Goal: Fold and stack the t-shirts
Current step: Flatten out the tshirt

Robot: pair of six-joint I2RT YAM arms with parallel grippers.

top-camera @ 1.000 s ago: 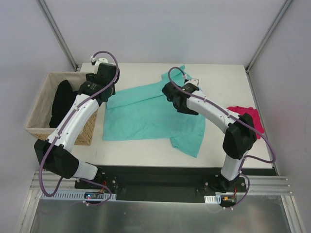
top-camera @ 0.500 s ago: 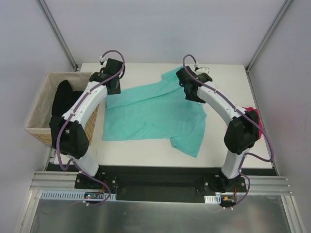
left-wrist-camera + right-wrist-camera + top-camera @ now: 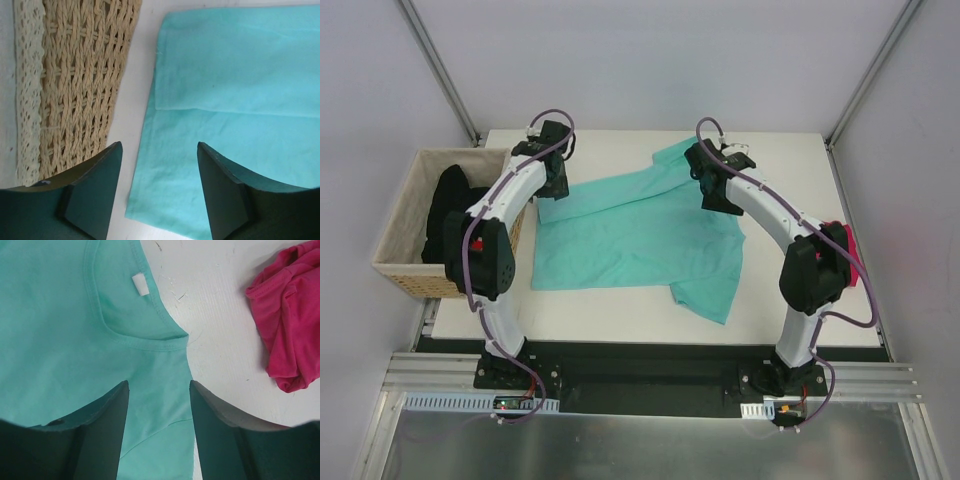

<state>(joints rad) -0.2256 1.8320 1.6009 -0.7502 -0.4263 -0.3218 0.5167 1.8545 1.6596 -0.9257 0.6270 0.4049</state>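
"Checking the teal t-shirt (image 3: 635,235) first: where did it lie from the jaws?"

"Spread flat on the bench (image 3: 780,300), under both arms. Its long axis ran roughly left to right, with one end by the basket (image 3: 400,235) and the collar (image 3: 145,342) at the far right."

"The left jaws?"

"Spread wide and empty above the shirt's far-left corner. The cloth edge ran between the fingers, and the basket was just beside them."

"The right jaws?"

"Parted, gripping nothing, with the collar just ahead of them. Whether they touched the cloth, I couldn't tell."

"The pink t-shirt (image 3: 855,262)?"

"Crumpled at the bench's right edge, apart from the teal one. Each arm sat nearest its own end, so I judged a two-handed pinch along the far edge was due."
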